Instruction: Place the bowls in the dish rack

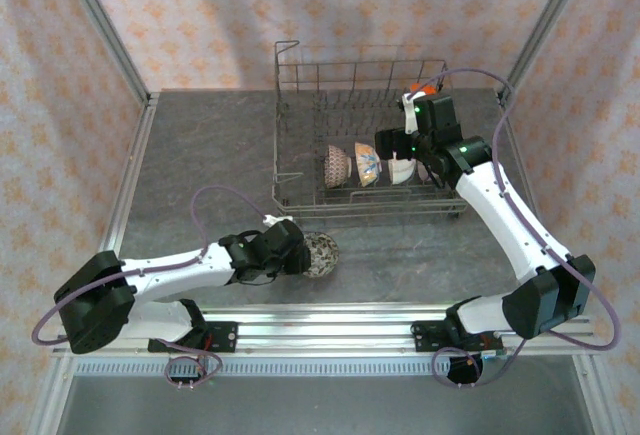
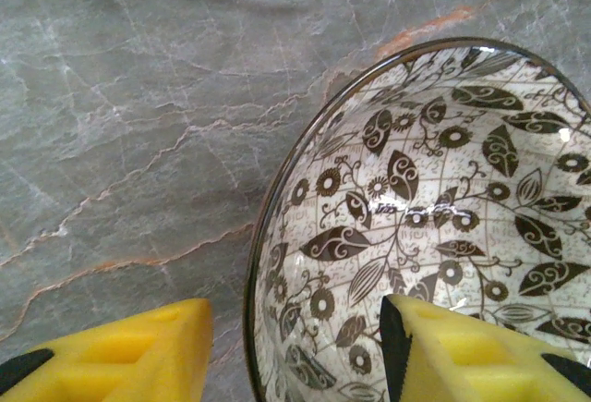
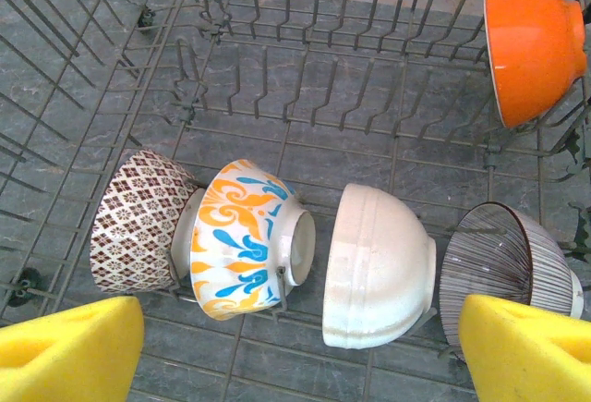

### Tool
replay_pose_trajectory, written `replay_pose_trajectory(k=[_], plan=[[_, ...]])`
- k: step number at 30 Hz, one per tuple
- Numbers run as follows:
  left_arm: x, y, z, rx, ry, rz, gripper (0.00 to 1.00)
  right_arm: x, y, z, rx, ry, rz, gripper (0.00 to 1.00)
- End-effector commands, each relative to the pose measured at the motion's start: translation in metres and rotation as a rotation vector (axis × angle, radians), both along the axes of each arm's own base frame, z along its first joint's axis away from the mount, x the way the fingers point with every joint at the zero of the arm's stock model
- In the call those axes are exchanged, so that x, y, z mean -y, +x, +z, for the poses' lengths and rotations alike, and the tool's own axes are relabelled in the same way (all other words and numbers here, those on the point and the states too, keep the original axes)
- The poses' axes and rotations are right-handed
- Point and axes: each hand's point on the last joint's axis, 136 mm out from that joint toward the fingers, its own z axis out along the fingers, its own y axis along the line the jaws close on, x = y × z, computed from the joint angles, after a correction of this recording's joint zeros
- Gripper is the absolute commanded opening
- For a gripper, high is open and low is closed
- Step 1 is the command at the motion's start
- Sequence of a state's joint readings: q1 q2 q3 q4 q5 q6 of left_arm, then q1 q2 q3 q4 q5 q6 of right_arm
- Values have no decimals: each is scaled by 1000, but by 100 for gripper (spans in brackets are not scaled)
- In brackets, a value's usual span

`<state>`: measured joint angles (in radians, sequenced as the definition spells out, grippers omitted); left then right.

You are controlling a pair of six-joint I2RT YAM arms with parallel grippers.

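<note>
- Grey marble tabletop (image 1: 200, 155), its near edge in view along the metal rail.
- Dish rack (image 1: 360, 205) at the back right, its sides cut off in the right wrist view.
- Right pincer (image 3: 305, 351) gapes wide above the rack, holding nothing.
- Left pincer (image 2: 295, 347) is partly open, its pads astride the leaf-patterned bowl (image 2: 434, 217) rim on the tabletop, with a gap at the outer pad. The bowl's far side is cropped.
- On edge in the rack: diamond-patterned bowl (image 3: 134, 222), orange-and-blue bowl (image 3: 240, 236), white bowl (image 3: 374, 277), striped bowl (image 3: 503, 268) partly behind a pad, orange bowl (image 3: 536, 46).

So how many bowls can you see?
6. Five in the dish rack: brown patterned bowl, orange-and-blue bowl, white bowl, striped bowl in a row, orange bowl behind. One more, the leafy bowl, on the table. None seems hidden.
</note>
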<state>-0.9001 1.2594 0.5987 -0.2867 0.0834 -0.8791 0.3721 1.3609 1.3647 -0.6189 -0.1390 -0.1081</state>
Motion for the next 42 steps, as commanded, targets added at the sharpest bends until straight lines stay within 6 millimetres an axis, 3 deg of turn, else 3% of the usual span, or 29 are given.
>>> replay_pose_trajectory(k=[1, 8, 25, 42], plan=[[-3, 5, -5, 25, 5, 43, 50, 3, -1, 8, 32, 1, -1, 88], [-7, -3, -19, -25, 41, 34, 40, 4, -1, 8, 31, -5, 1, 88], [-3, -2, -13, -34, 56, 7, 22, 3, 0, 7, 31, -5, 3, 88], [-4, -1, 36, 22, 66, -71, 4, 5, -2, 10, 44, -4, -6, 89]])
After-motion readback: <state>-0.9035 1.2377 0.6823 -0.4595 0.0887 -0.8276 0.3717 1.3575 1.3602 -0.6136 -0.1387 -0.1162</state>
